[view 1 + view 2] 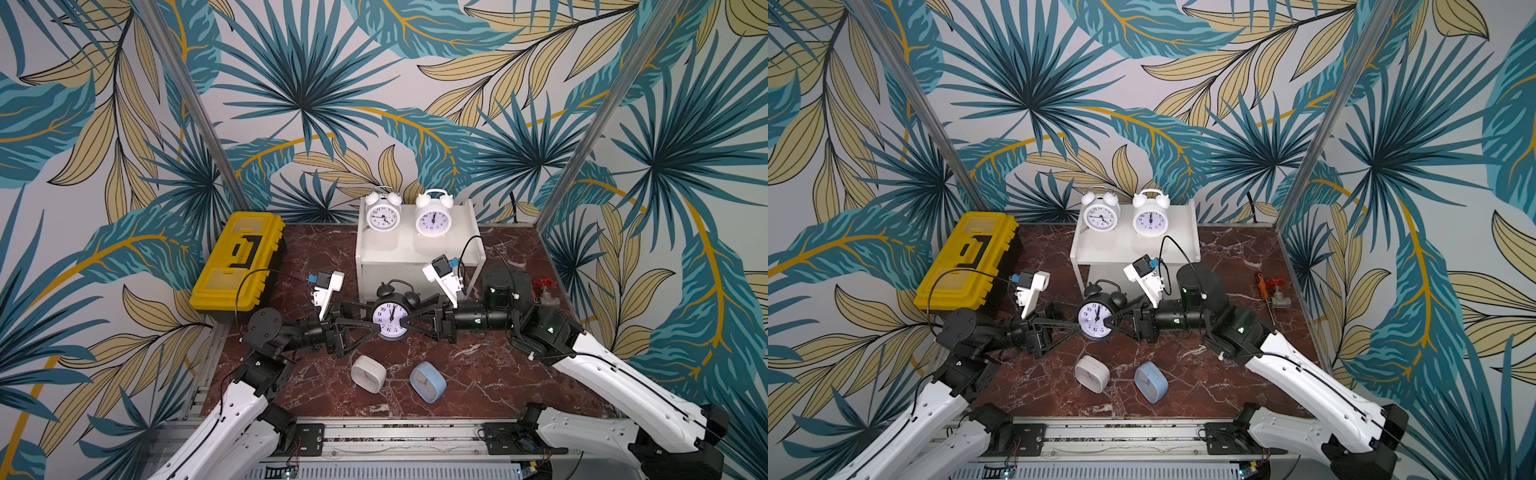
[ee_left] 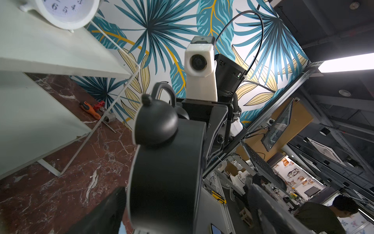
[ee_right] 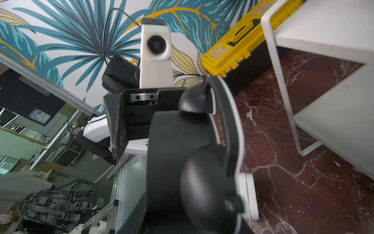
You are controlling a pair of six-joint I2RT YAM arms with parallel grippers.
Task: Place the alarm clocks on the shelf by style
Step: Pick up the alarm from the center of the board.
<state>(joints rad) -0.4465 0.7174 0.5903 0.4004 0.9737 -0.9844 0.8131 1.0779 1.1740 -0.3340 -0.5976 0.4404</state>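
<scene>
Black clock (image 2: pixel 166 172) fills both wrist views, rim and bells only; both top views show its dial, at the shelf's (image 1: pixel 415 249) six o'clock. Right gripper (image 1: pixel 406 319) clamps it, while the left gripper (image 1: pixel 373 320) is spread wide around it.

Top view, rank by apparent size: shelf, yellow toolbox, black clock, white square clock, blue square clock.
1. shelf
2. yellow toolbox, close behind
3. black clock
4. white square clock, blue square clock: look alike.
</scene>
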